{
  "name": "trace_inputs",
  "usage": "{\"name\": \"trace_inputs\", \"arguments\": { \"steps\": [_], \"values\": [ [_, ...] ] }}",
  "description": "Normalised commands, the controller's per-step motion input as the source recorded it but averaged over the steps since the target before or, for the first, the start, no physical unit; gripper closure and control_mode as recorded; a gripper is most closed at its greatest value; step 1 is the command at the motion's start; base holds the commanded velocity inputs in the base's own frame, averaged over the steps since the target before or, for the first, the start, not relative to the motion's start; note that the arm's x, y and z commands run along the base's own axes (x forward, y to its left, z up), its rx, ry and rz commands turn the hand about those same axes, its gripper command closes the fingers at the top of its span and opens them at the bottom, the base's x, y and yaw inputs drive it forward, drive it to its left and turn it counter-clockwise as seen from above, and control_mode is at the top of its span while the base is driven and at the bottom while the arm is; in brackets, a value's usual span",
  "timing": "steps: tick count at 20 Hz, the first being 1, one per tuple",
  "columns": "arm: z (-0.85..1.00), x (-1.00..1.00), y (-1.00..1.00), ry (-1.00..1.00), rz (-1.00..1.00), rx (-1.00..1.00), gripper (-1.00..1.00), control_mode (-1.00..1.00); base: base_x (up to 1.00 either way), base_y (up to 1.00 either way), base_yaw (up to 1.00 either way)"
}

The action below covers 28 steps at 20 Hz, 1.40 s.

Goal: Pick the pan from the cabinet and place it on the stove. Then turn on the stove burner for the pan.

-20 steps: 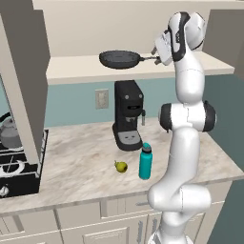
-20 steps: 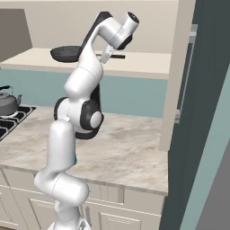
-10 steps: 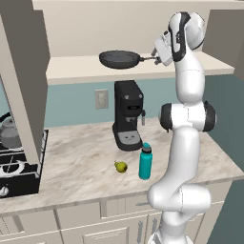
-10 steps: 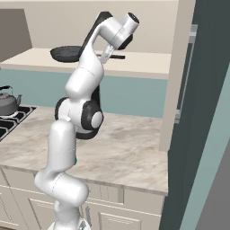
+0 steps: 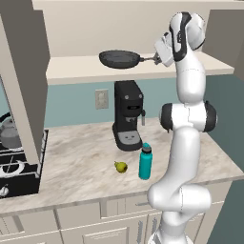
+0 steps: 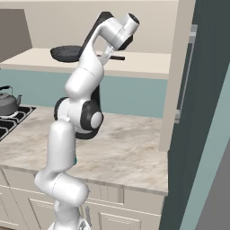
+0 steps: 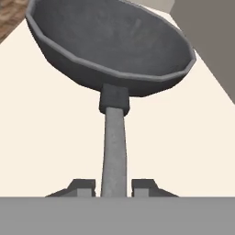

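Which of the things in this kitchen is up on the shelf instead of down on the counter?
The pan, alone on the cabinet shelf; the coffee machine, bottle and pear stand below.

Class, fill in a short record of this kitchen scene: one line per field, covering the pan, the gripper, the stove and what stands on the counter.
Pan: pan sits on the cabinet shelf, handle pointing toward the arm
Gripper: gripper shut on the pan's handle
Stove: stove at the counter's left end, with a kettle on it; no pan there yet
Counter items: coffee machine, teal bottle, small yellow-green fruit
Task stage: pan grasped, not yet lifted out
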Motion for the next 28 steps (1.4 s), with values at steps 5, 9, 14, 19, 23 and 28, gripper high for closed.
{"name": "trace_inputs", "arguments": {
  "steps": [5,9,14,19,23,28],
  "values": [
    [-0.31,0.0,-0.04,-0.06,0.0,0.07,1.0,-1.0,0.0,0.0,0.0],
    [-0.35,0.0,-0.01,-0.1,0.0,0.09,1.0,-1.0,0.0,0.0,0.0],
    [-0.39,0.0,0.0,-0.17,0.0,0.13,1.0,-1.0,0.0,0.0,0.0],
    [-0.2,-0.08,0.0,-0.3,0.01,0.11,1.0,-1.0,0.0,0.0,0.0],
    [-0.08,-0.21,0.0,-0.37,0.01,0.03,1.0,-1.0,0.0,0.0,0.0],
    [-0.07,-0.29,0.0,-0.38,0.01,0.01,1.0,-1.0,0.0,0.0,0.0]
  ]
}}
